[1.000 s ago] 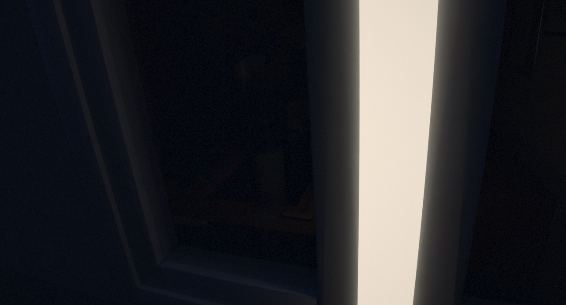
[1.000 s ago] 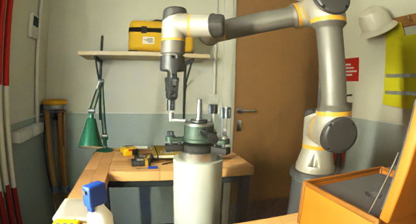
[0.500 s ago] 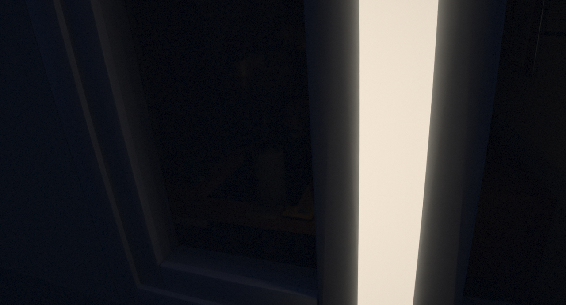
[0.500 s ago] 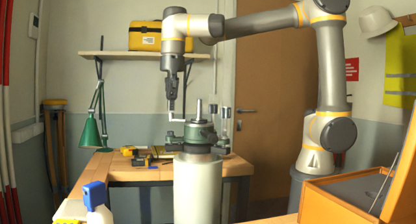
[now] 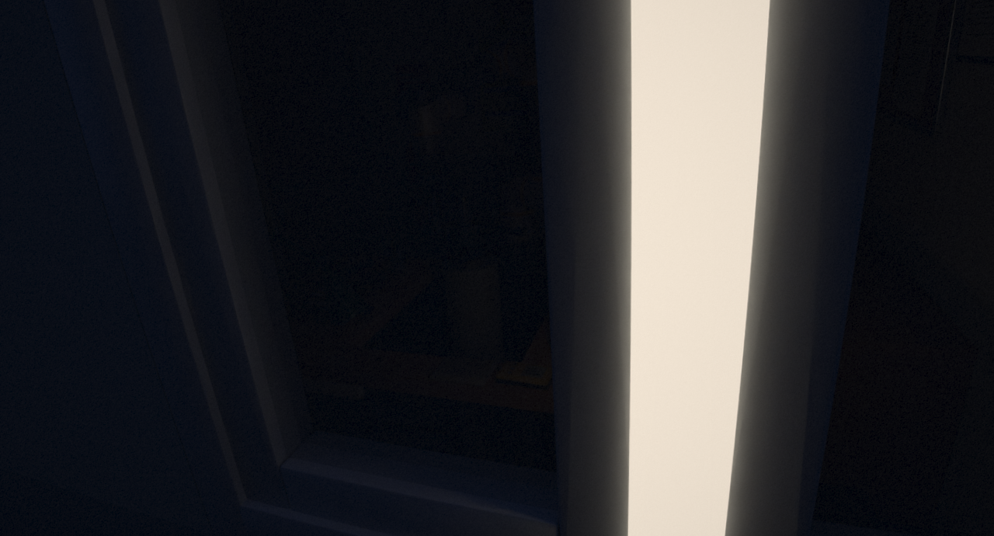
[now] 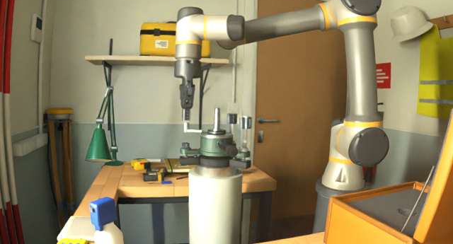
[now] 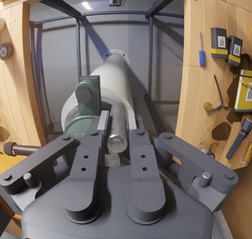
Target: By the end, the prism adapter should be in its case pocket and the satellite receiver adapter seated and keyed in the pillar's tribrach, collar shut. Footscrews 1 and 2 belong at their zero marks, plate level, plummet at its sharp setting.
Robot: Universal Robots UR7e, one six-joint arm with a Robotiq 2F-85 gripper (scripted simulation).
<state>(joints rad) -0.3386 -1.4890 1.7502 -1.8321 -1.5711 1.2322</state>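
A short silver lever handle [image 7: 117,129] juts sideways from the tribrach's collar, and my gripper [image 7: 117,120] has closed around it, left of the pillar's centre [image 6: 186,121]. The green tribrach [image 6: 216,146] sits on the white pillar [image 6: 214,205], with a silver adapter stem [image 6: 216,118] standing upright from its top. A dark knob [image 7: 84,95] shows on the tribrach's green side block. Black footscrew arms [image 6: 187,159] stick out under the plate. The open orange case [image 6: 385,212] stands low on the right with a grey lining and a small pocket. The side camera shows only darkness and a bright strip.
The wooden bench [image 6: 177,182] behind the pillar carries yellow-black batteries [image 7: 226,46], a blue screwdriver [image 7: 202,54], a hex key and a yellow notebook [image 7: 245,91]. A green lamp [image 6: 99,145] stands at its left, a shelf with a yellow case [image 6: 159,39] hangs above.
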